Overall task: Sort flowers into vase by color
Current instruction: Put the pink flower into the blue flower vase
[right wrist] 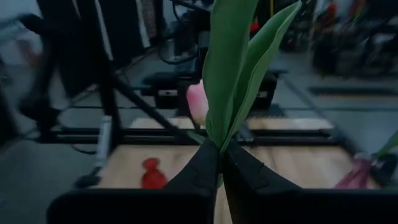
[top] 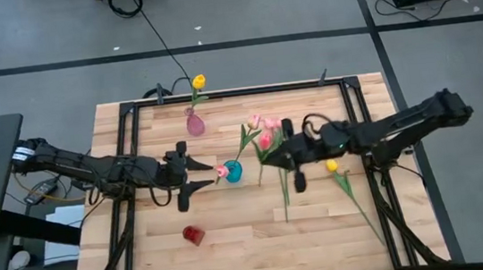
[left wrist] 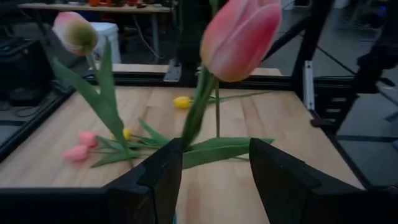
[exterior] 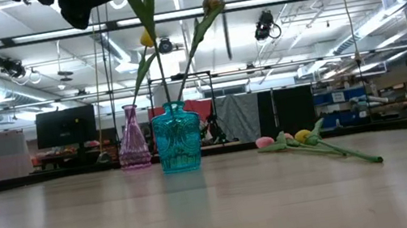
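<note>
Here, the teal vase (top: 233, 170) at mid-table is taken as landmark. Just to its left, the left gripper (top: 193, 174) is held with its jaws spread and nothing between them; a pink tulip (left wrist: 239, 37) standing in the teal vase is seen directly ahead of its fingers (left wrist: 163, 173). To the vase's right, the right gripper (top: 273, 161) is clenched on a green stem and leaf (right wrist: 231, 68), carried above the table. The colour of the head belonging to that stem is pink. Behind the teal vase, a purple vase (top: 194, 123) holds one yellow tulip (top: 198, 82); a red vase (top: 194, 235) stands empty, nearer the front edge. Further to the right, loose pink flowers (top: 265, 132) and a yellow tulip (top: 332, 167) lie on the table.

Risk: if the held stem is lowered off-centre, it could catch the vase rim and tip it. The flowers already inserted could be dislodged by the leaf. A mismatched colour could be placed.
</note>
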